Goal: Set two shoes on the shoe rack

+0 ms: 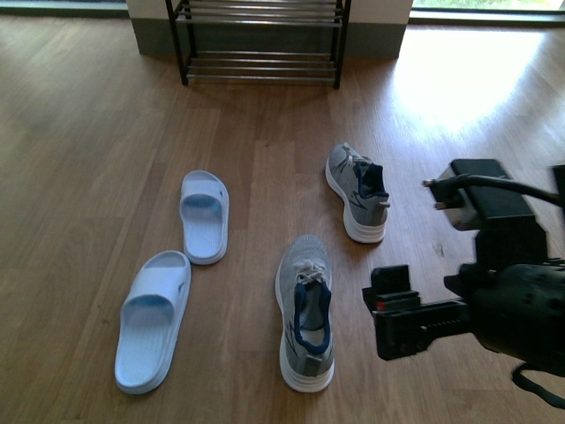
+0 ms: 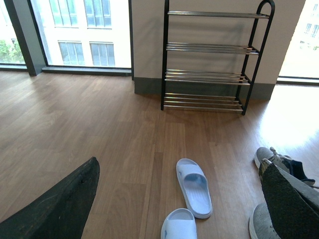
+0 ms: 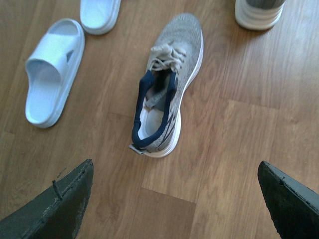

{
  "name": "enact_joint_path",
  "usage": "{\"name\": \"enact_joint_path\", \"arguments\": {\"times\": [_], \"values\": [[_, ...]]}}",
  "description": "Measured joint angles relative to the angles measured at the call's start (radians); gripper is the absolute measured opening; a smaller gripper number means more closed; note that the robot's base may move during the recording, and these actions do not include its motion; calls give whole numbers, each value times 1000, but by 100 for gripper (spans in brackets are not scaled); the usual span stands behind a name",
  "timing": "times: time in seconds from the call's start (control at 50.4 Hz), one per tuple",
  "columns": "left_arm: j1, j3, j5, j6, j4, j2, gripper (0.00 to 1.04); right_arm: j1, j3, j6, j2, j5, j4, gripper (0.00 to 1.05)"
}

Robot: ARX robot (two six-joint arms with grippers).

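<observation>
Two grey sneakers lie on the wood floor: a far one (image 1: 357,190) and a near one (image 1: 305,309). Two pale blue slides lie to their left, one far (image 1: 204,215) and one near (image 1: 154,318). The shoe rack (image 1: 260,40) stands against the far wall with bare shelves. My right arm (image 1: 494,300) hangs low at the right. My right gripper (image 3: 175,164) is open and empty, above the floor, to the right of the near sneaker (image 3: 169,84). My left gripper (image 2: 179,164) is open and empty, high above the slides (image 2: 194,186), facing the rack (image 2: 207,74).
Bare wood floor lies between the shoes and the rack. Large windows (image 2: 82,32) run along the wall to the left of the rack. A bright patch of sun (image 1: 468,71) falls on the floor at the right.
</observation>
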Motion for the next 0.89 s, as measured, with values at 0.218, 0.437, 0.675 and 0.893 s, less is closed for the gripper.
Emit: {"name": "enact_joint_path", "arguments": {"times": [0.218,0.437,0.675,0.893], "values": [[0,0,0,0,0,0,95,1,283,62,399,31,-79,96],[0,0,0,0,0,0,95,-18,490,119,593,34,-163,96],[0,0,0,0,0,0,95,-63,666,124,756,33,-219,96],[0,0,0,0,0,0,95,-82,753,99,851,23,-238,96]]}}
